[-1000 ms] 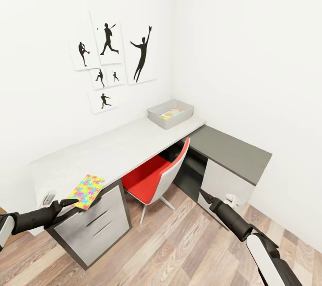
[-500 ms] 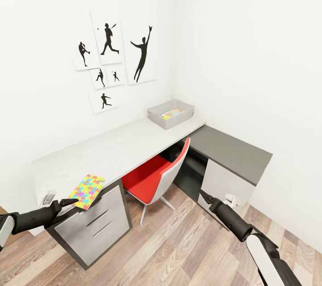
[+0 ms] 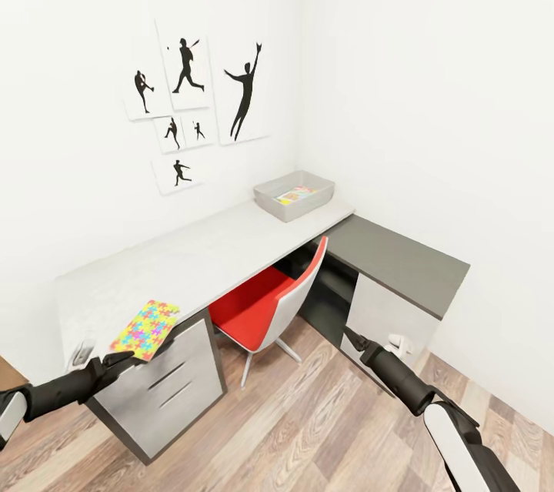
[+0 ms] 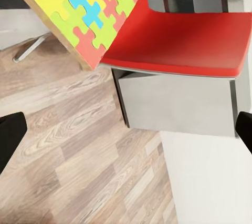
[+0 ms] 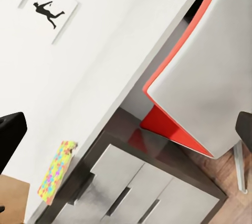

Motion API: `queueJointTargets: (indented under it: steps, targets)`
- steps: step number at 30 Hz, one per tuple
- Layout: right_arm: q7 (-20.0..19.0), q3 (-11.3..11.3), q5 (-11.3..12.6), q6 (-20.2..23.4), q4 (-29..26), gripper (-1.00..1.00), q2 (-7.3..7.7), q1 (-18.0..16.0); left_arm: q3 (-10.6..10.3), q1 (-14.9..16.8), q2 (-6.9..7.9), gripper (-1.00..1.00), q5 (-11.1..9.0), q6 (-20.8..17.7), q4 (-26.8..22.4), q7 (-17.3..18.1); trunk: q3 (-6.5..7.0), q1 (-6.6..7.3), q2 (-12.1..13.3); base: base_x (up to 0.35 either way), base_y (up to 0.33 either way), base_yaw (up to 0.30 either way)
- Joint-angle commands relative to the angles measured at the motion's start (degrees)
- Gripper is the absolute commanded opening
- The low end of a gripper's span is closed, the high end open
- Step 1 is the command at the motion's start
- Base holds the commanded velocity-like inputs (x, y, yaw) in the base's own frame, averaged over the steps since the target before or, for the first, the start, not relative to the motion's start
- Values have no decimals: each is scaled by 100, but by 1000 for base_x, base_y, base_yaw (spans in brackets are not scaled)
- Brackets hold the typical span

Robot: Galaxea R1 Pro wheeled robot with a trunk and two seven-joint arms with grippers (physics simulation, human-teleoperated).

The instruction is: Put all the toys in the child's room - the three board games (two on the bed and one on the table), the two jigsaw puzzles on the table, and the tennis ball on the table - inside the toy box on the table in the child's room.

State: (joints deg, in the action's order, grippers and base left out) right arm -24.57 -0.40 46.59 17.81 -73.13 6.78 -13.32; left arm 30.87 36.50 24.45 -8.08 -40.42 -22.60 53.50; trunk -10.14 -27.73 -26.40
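White walls meet at a corner, hung with posters of black athlete silhouettes, above a wood-plank floor. Along the left wall runs the table, and a lower dark grey side unit joins it at the corner. At the table's far end sits the toy box, holding something flat and colourful; what it is cannot be told. 1 jigsaw puzzle lies flat at the table's near edge, over the drawers, with one corner past the edge. A red chair stands tucked under the table between the drawers and the side unit.

Low at the near left, the left gripper hangs just below and in front of the puzzle's near end, apart from it. In its wrist view the 2 fingers stand wide apart, with nothing between them. The right gripper hangs over the floor beside the side unit's front; its fingers are likewise spread and empty.
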Motion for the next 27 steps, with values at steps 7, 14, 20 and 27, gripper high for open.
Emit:
queueJointTargets:
  steps: [7,14,20,27]
  targets:
    - [-7,-9,57,48,-17,100,10,-4,58,6,15,100,-9,45,84,25,-137,-157,-293,0,0,0]
    - [-12,-20,53,40,-58,100,16,-20,183,6,100,100,-10,63,89,171,-263,-311,-574,0,0,0]
    - [-13,-21,52,39,-63,100,22,-21,214,6,103,100,-9,84,89,256,-370,-443,-815,0,0,0]
    - [-9,-21,52,52,-67,100,30,-22,217,6,102,100,-9,87,89,266,-496,-596,-1095,0,0,0]
